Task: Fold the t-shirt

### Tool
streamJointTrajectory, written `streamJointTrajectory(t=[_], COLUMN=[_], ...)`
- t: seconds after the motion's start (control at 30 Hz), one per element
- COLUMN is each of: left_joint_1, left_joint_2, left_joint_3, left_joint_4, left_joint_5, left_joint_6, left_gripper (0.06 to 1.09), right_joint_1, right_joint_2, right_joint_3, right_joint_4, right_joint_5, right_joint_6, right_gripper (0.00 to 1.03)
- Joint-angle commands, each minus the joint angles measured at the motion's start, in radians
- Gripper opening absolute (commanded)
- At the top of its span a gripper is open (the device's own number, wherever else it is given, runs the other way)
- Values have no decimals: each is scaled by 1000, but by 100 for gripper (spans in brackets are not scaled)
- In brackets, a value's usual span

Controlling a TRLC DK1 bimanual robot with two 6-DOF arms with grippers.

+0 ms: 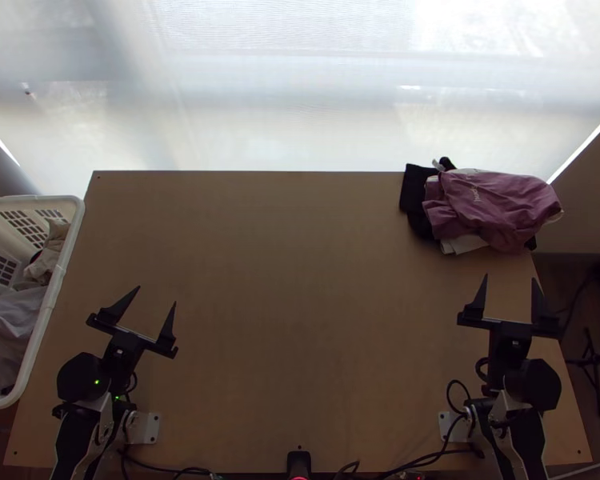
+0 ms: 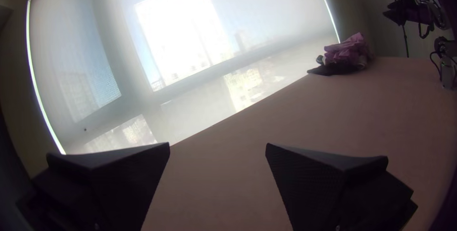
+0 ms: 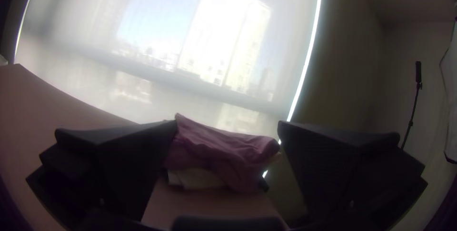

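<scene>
In the top view my left gripper [image 1: 146, 310] stands open over the table's left front part, nothing between its fingers. My right gripper [image 1: 509, 298] is open near the table's right edge, short of a bunched purple-pink cloth [image 1: 496, 208], which lies on black and white cloth at the far right corner. The left wrist view has my left gripper [image 2: 218, 146] with its fingers wide apart and the pink cloth [image 2: 350, 52] far off. In the right wrist view the pink cloth [image 3: 223, 152] appears beyond the gap of my right gripper [image 3: 227, 124]. Which piece is the t-shirt I cannot tell.
A white basket [image 1: 56, 292] with grey and beige cloths stands at the table's left edge. The wooden table [image 1: 300, 280] stretches bare between the arms. A pale blind [image 1: 300, 104] hangs behind the far edge. Cables [image 1: 428, 460] lie along the near edge.
</scene>
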Motion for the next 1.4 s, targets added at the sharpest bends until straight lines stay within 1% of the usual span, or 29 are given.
streamJointTrajectory(t=[0.0,0.1,0.2,0.33,0.53,0.63,0.77,1.37], left_joint_1=[-22,-48,-65,-82,-68,-70,-70,-70], left_joint_2=[0,0,0,0,3,3,2,2], left_joint_3=[-7,-9,-10,-10,-10,-10,-10,-10], left_joint_4=[-40,-95,-118,-123,-144,-147,-152,-153], left_joint_5=[4,13,13,13,18,27,64,67], left_joint_6=[3,4,7,6,9,15,15,15], left_gripper=[104,104,104,104,104,104,104,104], right_joint_1=[-33,-12,2,-39,-55,-55,-55,-55], right_joint_2=[-81,-80,-80,-76,-78,-78,-78,-78], right_joint_3=[-10,-13,-15,-15,-15,-15,-15,-15], right_joint_4=[-151,-234,-329,-327,-327,-329,-329,-329], right_joint_5=[0,-3,-6,-8,-11,-12,-12,-12], right_joint_6=[28,57,53,57,53,53,53,53], right_gripper=[98,98,98,98,98,98,98,98])
